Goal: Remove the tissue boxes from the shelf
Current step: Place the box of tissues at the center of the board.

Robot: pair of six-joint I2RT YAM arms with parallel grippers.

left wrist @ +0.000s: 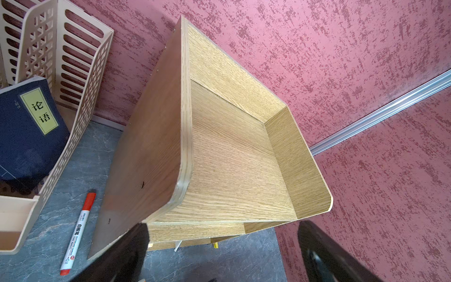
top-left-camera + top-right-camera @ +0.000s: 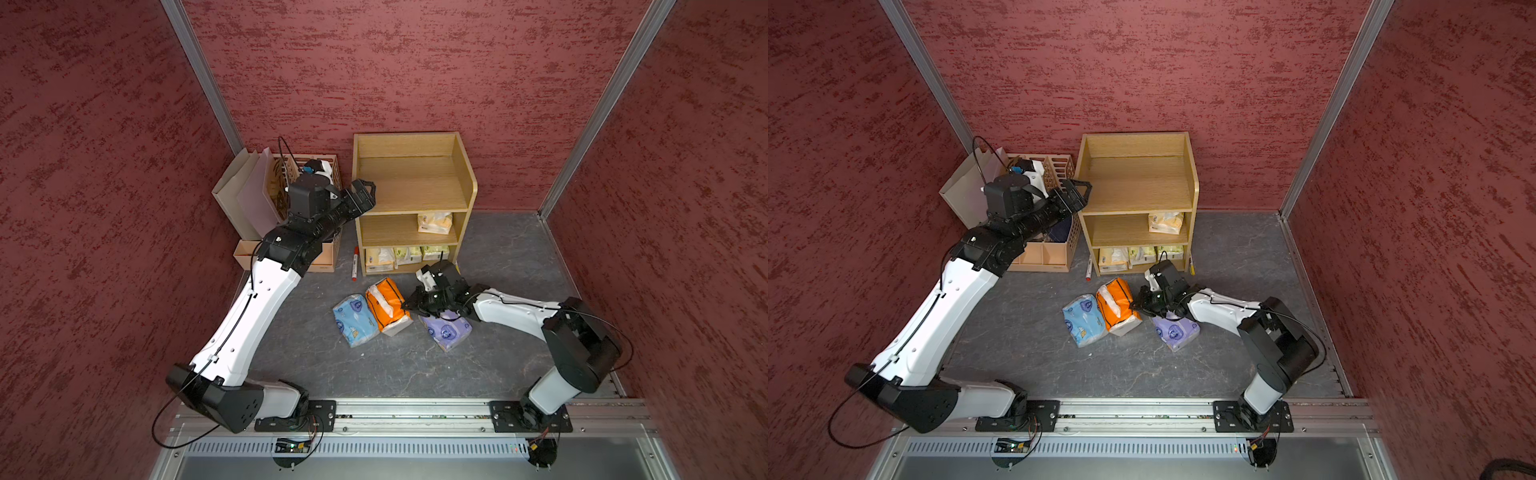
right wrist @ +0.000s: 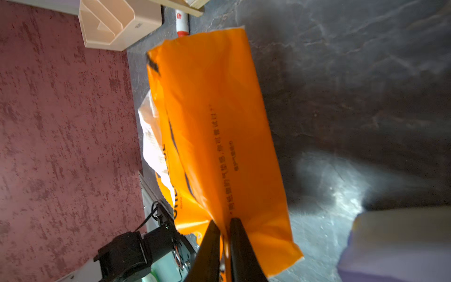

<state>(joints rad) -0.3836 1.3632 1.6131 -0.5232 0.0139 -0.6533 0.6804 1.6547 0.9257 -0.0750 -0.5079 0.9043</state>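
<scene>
Top views: steeply down from six o'clock, sharing whole scene. Left wrist: close above shelf (image 1: pixel 231 158). Right wrist: close on orange pack (image 3: pixel 219 122).

Arms (image 2: pixel 266 307): two, glossy white shells, black joints;
Cables (image 2: pixel 232 328): thin black loops;
Bases (image 2: pixel 322 409): black plates, silver screws, on aluminium rail (image 2: pixel 411 415)

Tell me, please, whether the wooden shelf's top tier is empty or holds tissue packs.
Empty: the top tier is bare wood in both top views and the left wrist view; shelved tissue packs sit only on lower tiers.
</scene>
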